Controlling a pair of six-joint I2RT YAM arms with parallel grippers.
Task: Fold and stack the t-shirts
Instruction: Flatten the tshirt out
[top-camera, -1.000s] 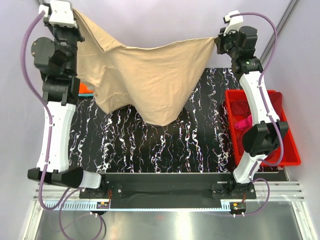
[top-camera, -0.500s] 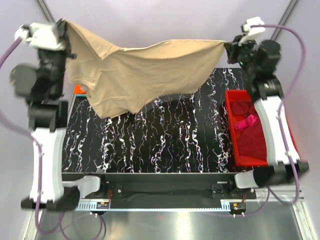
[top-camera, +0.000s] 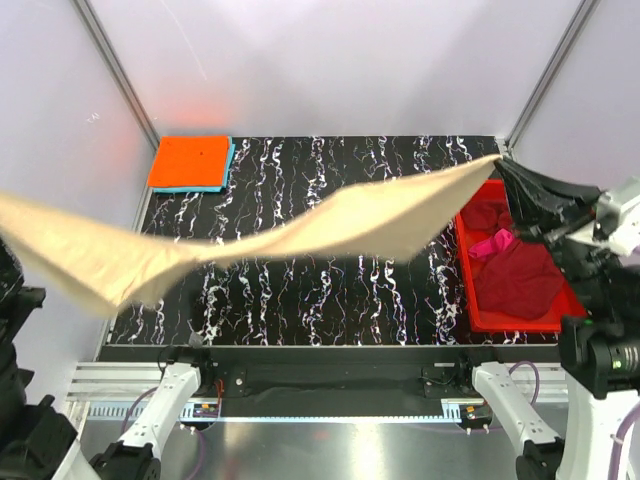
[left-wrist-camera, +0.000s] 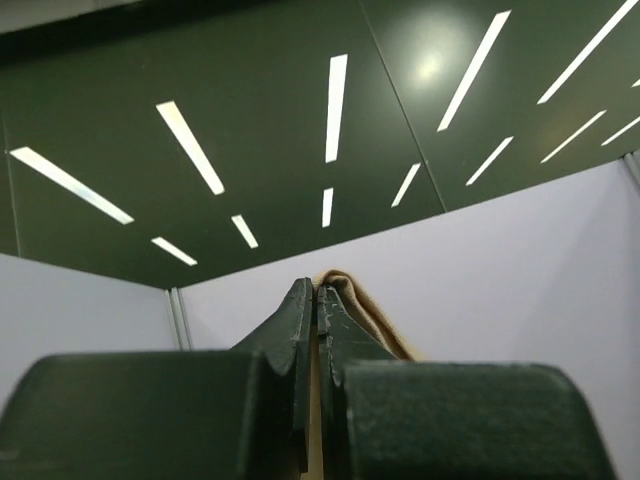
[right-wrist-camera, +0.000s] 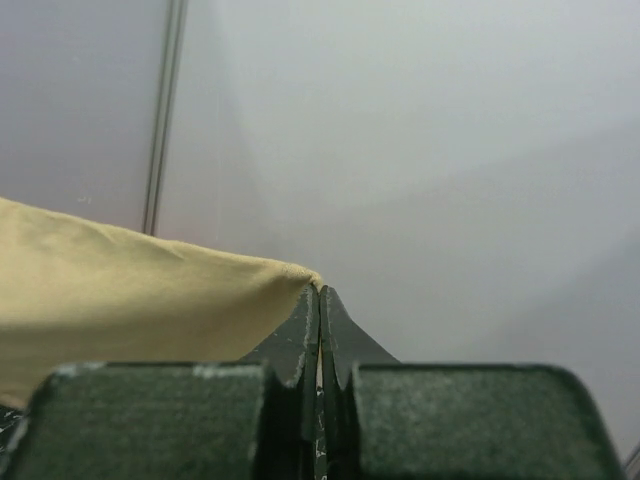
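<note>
The large tan t-shirt (top-camera: 300, 235) hangs stretched in the air across the black marbled table (top-camera: 330, 300), from far left to right. My right gripper (top-camera: 503, 165) is shut on its right corner; the cloth (right-wrist-camera: 130, 300) shows at the closed fingertips (right-wrist-camera: 320, 292). My left gripper (left-wrist-camera: 317, 290) is shut on the other end of the tan cloth (left-wrist-camera: 360, 310); in the top view it is off the left edge. A folded orange t-shirt (top-camera: 190, 161) lies on a light blue one (top-camera: 229, 168) at the back left. Maroon (top-camera: 525, 280) and pink (top-camera: 490, 243) shirts lie in the bin.
A red plastic bin (top-camera: 480, 300) stands at the table's right side. Pale walls with metal corner posts (top-camera: 115, 70) enclose the back and sides. The arms' bases (top-camera: 330, 385) sit along the near edge.
Both arms have swung up and toward the near edge, carrying the tan shirt from the back of the table to a stretched, high diagonal across it. The orange stack is now uncovered.
</note>
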